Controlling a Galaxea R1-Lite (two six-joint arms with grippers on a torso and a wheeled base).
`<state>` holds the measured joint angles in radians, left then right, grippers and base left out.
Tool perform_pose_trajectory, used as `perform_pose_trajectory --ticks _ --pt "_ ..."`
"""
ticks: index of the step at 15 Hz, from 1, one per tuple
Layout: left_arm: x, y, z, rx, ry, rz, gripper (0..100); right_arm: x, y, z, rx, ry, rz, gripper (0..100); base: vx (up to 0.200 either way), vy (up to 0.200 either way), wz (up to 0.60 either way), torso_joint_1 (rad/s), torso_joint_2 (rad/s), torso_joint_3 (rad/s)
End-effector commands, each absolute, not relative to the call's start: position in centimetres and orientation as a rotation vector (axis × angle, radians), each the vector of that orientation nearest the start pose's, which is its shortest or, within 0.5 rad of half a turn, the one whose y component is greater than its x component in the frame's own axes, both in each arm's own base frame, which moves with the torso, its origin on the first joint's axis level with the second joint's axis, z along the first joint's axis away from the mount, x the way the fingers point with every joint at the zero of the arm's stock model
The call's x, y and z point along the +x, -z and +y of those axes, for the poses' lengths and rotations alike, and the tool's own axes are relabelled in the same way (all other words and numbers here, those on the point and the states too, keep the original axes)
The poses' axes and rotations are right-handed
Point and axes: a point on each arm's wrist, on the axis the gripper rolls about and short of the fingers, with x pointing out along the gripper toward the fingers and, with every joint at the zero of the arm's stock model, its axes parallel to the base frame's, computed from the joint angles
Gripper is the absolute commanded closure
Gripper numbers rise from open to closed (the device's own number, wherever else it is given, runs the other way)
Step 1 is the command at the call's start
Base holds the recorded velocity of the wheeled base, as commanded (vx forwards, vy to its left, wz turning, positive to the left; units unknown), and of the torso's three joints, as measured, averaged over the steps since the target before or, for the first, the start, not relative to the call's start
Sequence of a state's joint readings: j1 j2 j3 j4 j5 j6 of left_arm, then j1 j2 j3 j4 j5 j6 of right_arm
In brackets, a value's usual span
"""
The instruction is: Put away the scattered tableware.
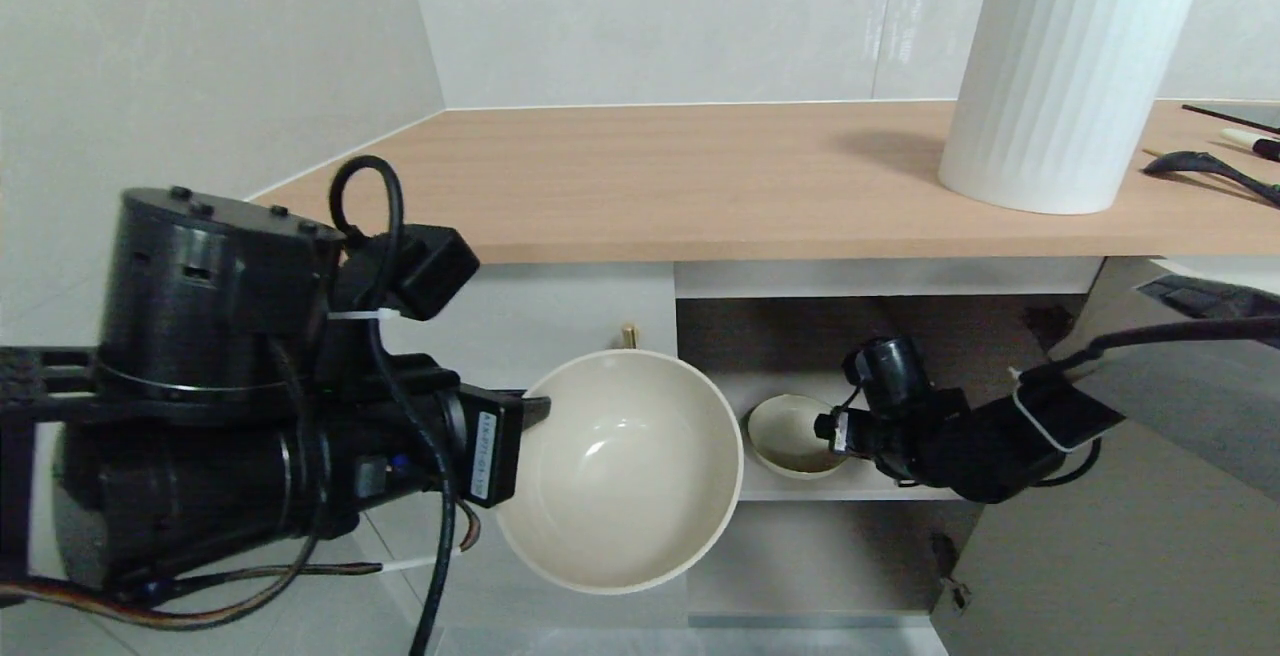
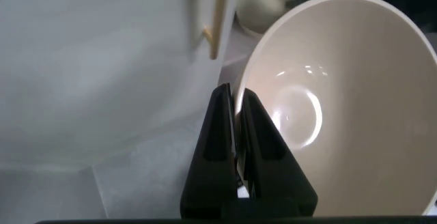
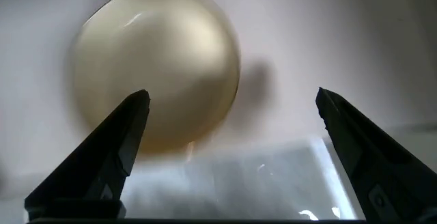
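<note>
The large bowl (image 1: 625, 476) is held by its rim, clamped in the left gripper (image 2: 235, 115), in front of the shut door (image 1: 560, 306), presumably for carrying to the shelf (image 1: 850, 486) on the right. There the small bowl (image 1: 790, 433) is set down, judged already stowed. The right gripper (image 3: 231, 100) is poised just beside it, jaws apart.
</note>
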<state>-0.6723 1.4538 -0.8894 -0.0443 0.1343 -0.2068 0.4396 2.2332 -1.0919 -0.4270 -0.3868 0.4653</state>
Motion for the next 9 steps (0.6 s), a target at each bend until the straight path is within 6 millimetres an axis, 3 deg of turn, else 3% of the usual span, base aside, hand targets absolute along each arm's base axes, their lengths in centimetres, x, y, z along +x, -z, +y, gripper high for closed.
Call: perform_pose_trajectory --ticks 1,4,9 --pt "20.0 -18.5 -16.6 0.076 0.489 0.623 100 31.4 -9.3 16.2 0.127 -0.036 0.62 0 0.0 0.0 0.0 0.0 0.0 0.0" --pt "20.9 -16.7 -17.8 0.107 0.495 0.665 100 27.4 -12.5 16.2 0.131 -0.192 0.598 0 0.0 0.0 0.0 0.0 0.0 0.0" --pt "22.0 -14.1 -20.1 0.19 0.505 0.661 100 23.4 -18.3 14.5 0.19 -0.365 0.59 0 0.0 0.0 0.0 0.0 0.0 0.0"
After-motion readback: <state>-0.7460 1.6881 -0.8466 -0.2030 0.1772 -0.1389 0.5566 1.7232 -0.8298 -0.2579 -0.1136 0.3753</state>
